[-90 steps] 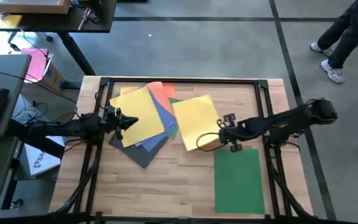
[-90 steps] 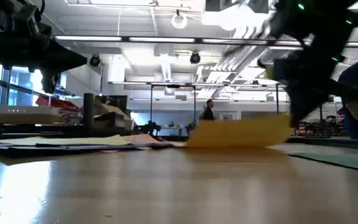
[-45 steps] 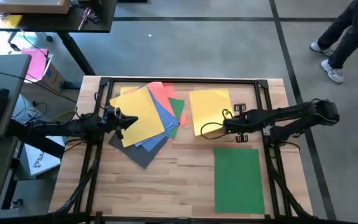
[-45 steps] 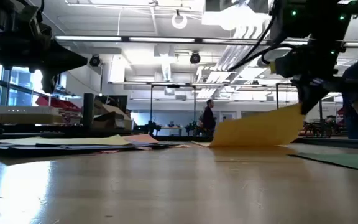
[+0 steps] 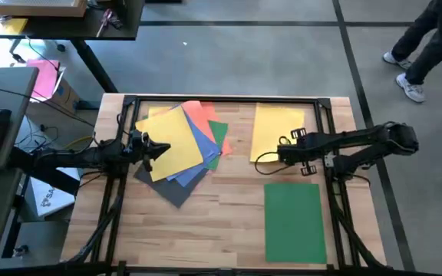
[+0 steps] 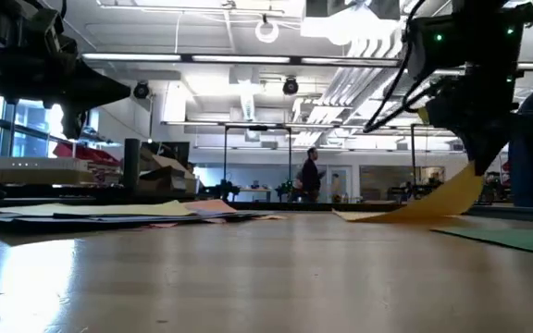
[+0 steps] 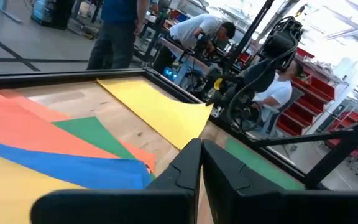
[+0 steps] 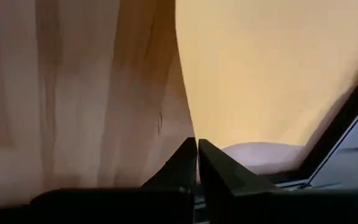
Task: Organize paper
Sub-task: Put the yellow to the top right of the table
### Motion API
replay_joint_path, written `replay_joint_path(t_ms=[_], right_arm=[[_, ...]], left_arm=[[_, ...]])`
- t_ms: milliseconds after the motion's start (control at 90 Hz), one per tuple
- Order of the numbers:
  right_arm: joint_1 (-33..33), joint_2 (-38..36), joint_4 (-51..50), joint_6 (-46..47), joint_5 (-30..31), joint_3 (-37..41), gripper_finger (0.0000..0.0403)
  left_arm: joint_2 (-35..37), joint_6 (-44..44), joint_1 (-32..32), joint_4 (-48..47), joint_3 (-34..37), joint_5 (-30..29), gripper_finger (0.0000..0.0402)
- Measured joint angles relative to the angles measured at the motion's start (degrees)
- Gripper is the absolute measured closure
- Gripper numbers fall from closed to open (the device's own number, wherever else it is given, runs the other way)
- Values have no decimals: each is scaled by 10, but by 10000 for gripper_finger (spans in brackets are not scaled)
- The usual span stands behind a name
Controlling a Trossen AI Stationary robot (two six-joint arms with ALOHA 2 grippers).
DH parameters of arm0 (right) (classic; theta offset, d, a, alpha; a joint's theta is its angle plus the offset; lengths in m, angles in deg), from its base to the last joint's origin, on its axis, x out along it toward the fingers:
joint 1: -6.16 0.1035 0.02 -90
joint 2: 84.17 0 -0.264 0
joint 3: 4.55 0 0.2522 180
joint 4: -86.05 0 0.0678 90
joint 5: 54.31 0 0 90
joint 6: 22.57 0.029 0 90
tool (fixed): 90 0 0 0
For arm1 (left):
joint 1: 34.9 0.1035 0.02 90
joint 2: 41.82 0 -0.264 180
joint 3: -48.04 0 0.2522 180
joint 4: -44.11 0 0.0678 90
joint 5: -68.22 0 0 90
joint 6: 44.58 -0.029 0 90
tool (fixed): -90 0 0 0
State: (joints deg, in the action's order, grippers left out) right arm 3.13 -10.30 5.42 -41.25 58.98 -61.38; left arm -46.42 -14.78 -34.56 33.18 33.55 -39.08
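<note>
Our right end effector is pinched shut on the near corner of a yellow sheet, lifting that edge while the rest lies at the tabletop's far right, above the green sheet. The left end effector, fingers closed on nothing, hovers over the fanned pile. We should lower gently, square the sheet beside the green one, then release without dragging.

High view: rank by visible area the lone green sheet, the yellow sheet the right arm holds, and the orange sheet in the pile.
1. Lone green sheet, fully exposed.
2. Yellow sheet in the right gripper; partly hidden, one edge lifted, so close to unsure.
3. Orange sheet, mostly covered.
</note>
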Motion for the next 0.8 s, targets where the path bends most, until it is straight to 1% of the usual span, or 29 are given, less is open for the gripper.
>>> replay_joint_path(t_ms=[144,222,278,344,422,500,678,744,800], right_arm=[[0,0,-10,-42,-23,19,402],[0,0,-17,-56,-22,31,402],[0,0,-19,-69,-16,39,400],[0,0,-22,-72,8,46,389],[0,0,-23,-71,38,47,365],[0,0,-23,-70,56,47,332],[0,0,-39,-73,71,47,250],[0,0,-45,-68,86,39,228],[0,0,-45,-68,86,30,213]], left_arm=[[0,0,0,0,0,0,401],[0,0,0,0,0,0,401],[0,0,0,0,0,0,401],[0,0,0,0,0,-1,401],[0,0,0,0,0,0,401],[0,0,0,0,0,0,401],[0,0,0,0,0,-1,401],[0,0,0,0,0,-1,401],[0,0,0,0,0,-1,401]])
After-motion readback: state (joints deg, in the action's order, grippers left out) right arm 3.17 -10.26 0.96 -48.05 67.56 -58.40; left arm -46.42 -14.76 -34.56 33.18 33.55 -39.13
